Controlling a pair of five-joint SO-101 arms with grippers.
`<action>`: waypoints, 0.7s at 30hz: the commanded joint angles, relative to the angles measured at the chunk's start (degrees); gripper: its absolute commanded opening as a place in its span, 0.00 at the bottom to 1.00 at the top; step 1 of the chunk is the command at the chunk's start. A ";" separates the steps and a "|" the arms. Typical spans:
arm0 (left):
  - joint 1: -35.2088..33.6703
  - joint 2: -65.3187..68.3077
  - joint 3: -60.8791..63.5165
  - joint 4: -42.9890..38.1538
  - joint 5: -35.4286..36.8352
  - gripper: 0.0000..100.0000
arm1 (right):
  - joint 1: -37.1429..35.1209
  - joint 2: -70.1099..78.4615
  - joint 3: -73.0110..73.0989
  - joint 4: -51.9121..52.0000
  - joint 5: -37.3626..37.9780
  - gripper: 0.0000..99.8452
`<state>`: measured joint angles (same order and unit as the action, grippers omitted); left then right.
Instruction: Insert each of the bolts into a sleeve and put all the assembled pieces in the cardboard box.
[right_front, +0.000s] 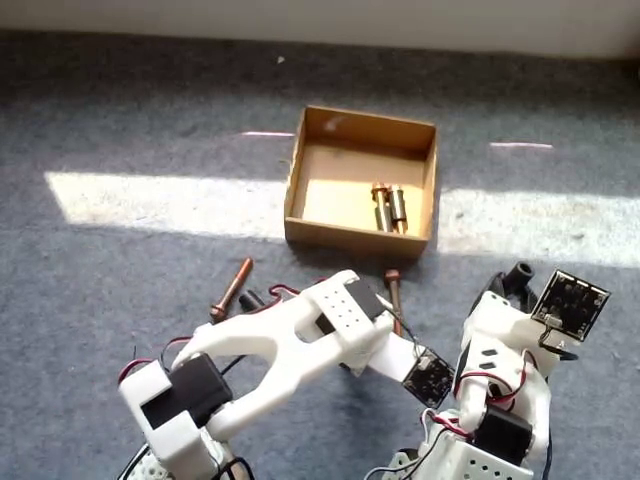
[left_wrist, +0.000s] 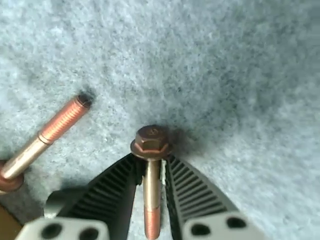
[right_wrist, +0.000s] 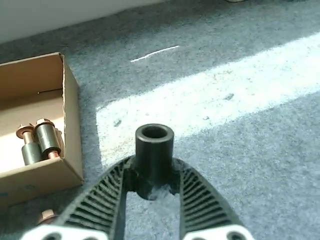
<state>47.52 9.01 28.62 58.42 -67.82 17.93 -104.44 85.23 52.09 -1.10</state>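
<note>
surface: grey carpet (right_front: 120, 100), sunlit band (right_front: 150, 200) across | left hand (left_wrist: 152, 161) grips bolt (left_wrist: 151, 142) | right hand (right_wrist: 153, 167) grips sleeve (right_wrist: 154, 145)

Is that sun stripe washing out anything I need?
High view: it crosses the brown cardboard box; the two sleeved copper bolts inside show fine. Right wrist view: it lies behind the black cylindrical sleeve. Left wrist view: even shade on the copper bolt.
</note>
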 joint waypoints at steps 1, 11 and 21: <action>-3.65 -7.60 0.84 3.96 4.04 0.01 | 0.66 -0.75 -0.66 -1.63 0.00 0.01; -8.57 -35.38 11.38 2.81 33.76 0.01 | 0.66 -0.75 -0.66 -1.63 0.00 0.01; -16.92 -62.29 20.53 -0.09 52.84 0.01 | 0.13 -0.75 -0.57 -1.63 0.00 0.01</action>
<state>34.24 -42.77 49.27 59.65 -23.08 17.93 -104.44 85.23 52.09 -1.10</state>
